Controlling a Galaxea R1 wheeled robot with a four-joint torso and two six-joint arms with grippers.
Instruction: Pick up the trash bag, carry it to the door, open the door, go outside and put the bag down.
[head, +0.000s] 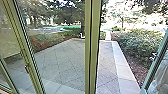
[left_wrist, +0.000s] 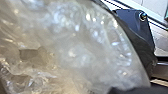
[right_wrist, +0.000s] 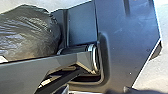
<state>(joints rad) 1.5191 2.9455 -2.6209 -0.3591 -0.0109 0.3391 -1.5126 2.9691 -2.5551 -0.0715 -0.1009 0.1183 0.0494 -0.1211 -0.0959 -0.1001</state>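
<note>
Plastic (left_wrist: 75, 50) crinkles, cloudy and translucent; dark bag (right_wrist: 27, 32) bulges, glossy; I cannot tell either end effector's state.

No readable text or signs.

Trash bag (right_wrist: 27, 32) cut off, trees (head: 70, 11) cropped at top

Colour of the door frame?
Olive green; the door frame shows best in the head view.
</note>
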